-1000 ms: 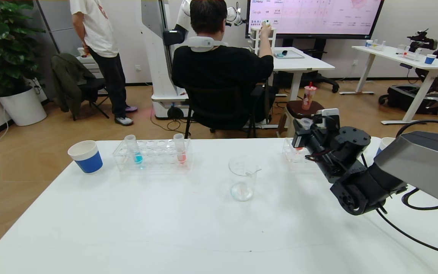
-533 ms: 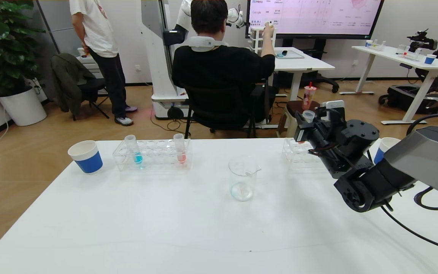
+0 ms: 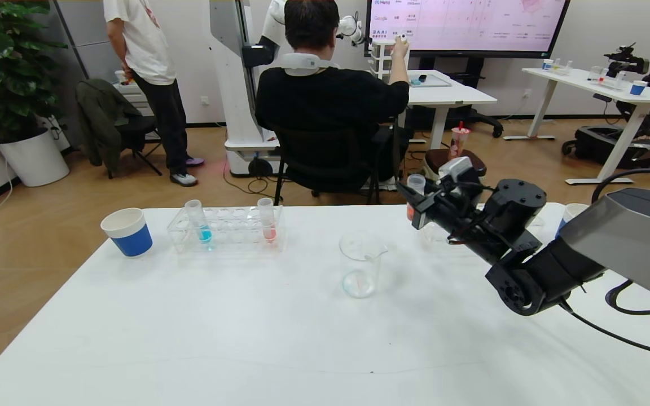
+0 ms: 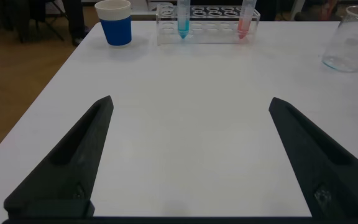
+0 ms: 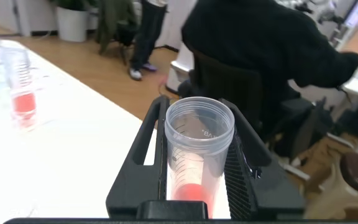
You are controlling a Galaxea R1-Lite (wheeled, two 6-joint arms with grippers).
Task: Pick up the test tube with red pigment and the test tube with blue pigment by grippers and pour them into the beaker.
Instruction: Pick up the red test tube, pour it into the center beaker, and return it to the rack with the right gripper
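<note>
My right gripper (image 3: 418, 202) is shut on a clear test tube with red pigment (image 3: 414, 193), held in the air to the right of the beaker and above it. In the right wrist view the tube (image 5: 199, 149) stands upright between the black fingers (image 5: 146, 146), red liquid at its bottom. The clear beaker (image 3: 360, 265) stands mid-table. A clear rack (image 3: 226, 232) at the back left holds the test tube with blue pigment (image 3: 201, 223) and another red tube (image 3: 267, 221). My left gripper (image 4: 190, 106) is open and empty over bare table, out of the head view.
A blue-and-white paper cup (image 3: 127, 232) stands left of the rack. A second clear rack (image 3: 433, 232) and another cup (image 3: 570, 213) sit behind my right arm. People, chairs and desks are beyond the table's far edge.
My right gripper has lifted the red tube out of the right rack and carried it left, toward the beaker. The left rack and beaker have not moved.
</note>
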